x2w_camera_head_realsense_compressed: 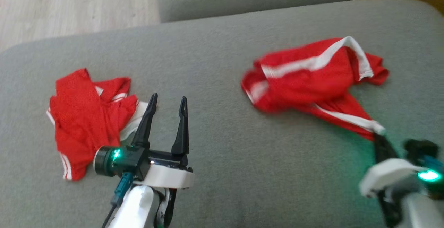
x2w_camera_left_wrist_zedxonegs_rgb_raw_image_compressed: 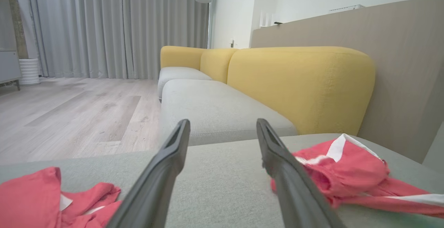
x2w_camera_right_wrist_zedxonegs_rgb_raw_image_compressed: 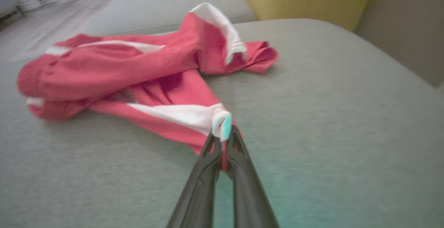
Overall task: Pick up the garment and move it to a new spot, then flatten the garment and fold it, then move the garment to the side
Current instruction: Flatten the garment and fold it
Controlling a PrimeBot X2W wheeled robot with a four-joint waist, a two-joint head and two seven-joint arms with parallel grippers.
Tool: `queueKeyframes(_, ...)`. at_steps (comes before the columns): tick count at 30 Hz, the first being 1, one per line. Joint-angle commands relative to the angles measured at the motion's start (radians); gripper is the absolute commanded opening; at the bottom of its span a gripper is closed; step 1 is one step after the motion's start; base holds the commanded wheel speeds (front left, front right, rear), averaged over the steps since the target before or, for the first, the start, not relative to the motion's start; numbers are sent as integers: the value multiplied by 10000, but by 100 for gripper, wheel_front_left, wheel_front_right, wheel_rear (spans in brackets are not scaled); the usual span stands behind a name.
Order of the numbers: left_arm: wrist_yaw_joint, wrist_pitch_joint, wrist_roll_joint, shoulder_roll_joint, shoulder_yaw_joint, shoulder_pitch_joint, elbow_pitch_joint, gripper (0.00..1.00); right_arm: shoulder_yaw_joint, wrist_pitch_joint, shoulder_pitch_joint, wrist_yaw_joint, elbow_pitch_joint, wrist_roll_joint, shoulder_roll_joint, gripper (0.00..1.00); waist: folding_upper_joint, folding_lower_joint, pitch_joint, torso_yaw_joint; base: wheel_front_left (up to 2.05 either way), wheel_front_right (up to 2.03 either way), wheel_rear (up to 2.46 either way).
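Observation:
A crumpled red garment [x2w_camera_head_realsense_compressed: 312,79] with white stripes lies on the right half of the grey cushion [x2w_camera_head_realsense_compressed: 222,172]. My right gripper [x2w_camera_head_realsense_compressed: 378,135] is shut on its near white-edged corner [x2w_camera_right_wrist_zedxonegs_rgb_raw_image_compressed: 222,124], and the cloth stretches from the heap to the fingertips. The same garment [x2w_camera_left_wrist_zedxonegs_rgb_raw_image_compressed: 347,172] shows at the right in the left wrist view. A second red garment [x2w_camera_head_realsense_compressed: 86,117] lies bunched at the left. My left gripper [x2w_camera_head_realsense_compressed: 168,101] stands open just right of it, nothing between its fingers [x2w_camera_left_wrist_zedxonegs_rgb_raw_image_compressed: 166,172].
The grey cushion's far edge drops to a wooden floor [x2w_camera_head_realsense_compressed: 69,9] at the top left. Another grey seat [x2w_camera_left_wrist_zedxonegs_rgb_raw_image_compressed: 215,110] and yellow backrests [x2w_camera_left_wrist_zedxonegs_rgb_raw_image_compressed: 298,86] lie beyond. Bare cushion runs between the two garments.

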Motion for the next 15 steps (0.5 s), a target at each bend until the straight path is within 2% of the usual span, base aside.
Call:
queueKeyframes(1, -4, -93, -50, 20, 345, -151, -344, 100, -372, 396, 154, -7, -981, -243, -45, 0, 0, 2, -286, -266, 0, 0, 0)
queueKeyframes(5, 24, -93, -104, 20, 286, -72, -334, 100, -1427, 1273, 734, -7, -2148, -618, 0, 0, 0, 2, -427, -318, 0, 0, 0)
queueKeyframes(6, 26, -93, -113, 20, 270, -64, -334, 100, -1559, 1354, 790, -7, -2392, -687, 11, 100, 0, 2, -441, -311, 0, 0, 0)
queueKeyframes(10, 2, -93, -114, 20, 205, -46, -332, 100, -1486, 1203, 787, -7, -3172, -331, 37, 100, 0, 2, -471, -242, 0, 0, 0)
queueKeyframes(15, -37, -93, -73, 20, 211, -18, -315, 100, -632, 442, 765, -7, -3609, 511, 41, 100, 0, 2, -467, -161, 0, 0, 0)
